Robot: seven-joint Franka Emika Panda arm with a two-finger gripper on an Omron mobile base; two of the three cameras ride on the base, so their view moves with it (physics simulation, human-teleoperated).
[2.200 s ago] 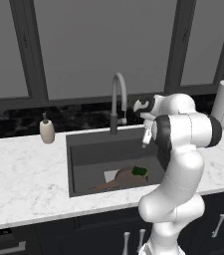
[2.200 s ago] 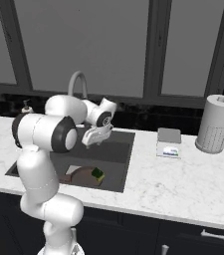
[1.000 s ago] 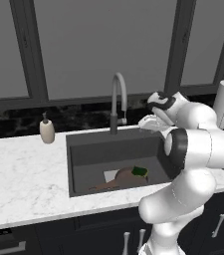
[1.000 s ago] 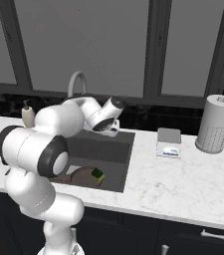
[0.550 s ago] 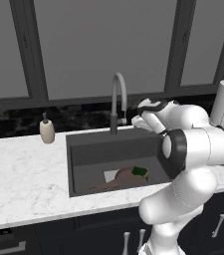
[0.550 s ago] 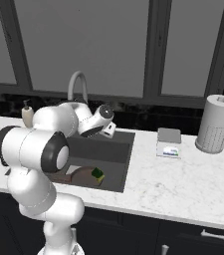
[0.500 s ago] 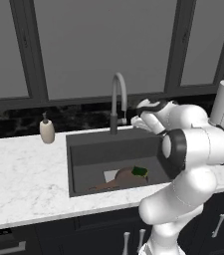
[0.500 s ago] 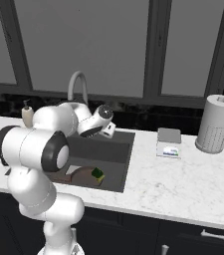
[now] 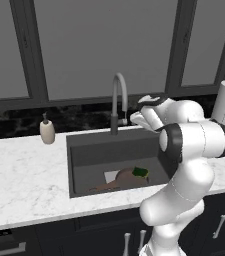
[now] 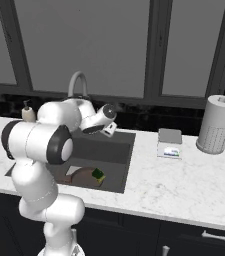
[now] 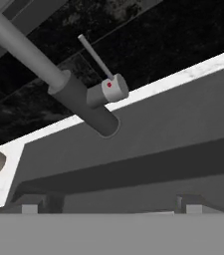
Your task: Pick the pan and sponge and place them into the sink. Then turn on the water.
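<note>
Left base view: your pan (image 9: 126,178) and sponge (image 9: 140,172) already lie together in the sink (image 9: 84,150), so that part's done. Just right of the faucet (image 9: 118,100), your gripper (image 9: 140,119) hangs wide open, empty; no water yet, the lever's what's left.

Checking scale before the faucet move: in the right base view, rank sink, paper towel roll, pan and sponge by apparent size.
1. sink
2. paper towel roll, though nearer the camera's right side
3. pan, partly hidden by the arm
4. sponge
</note>
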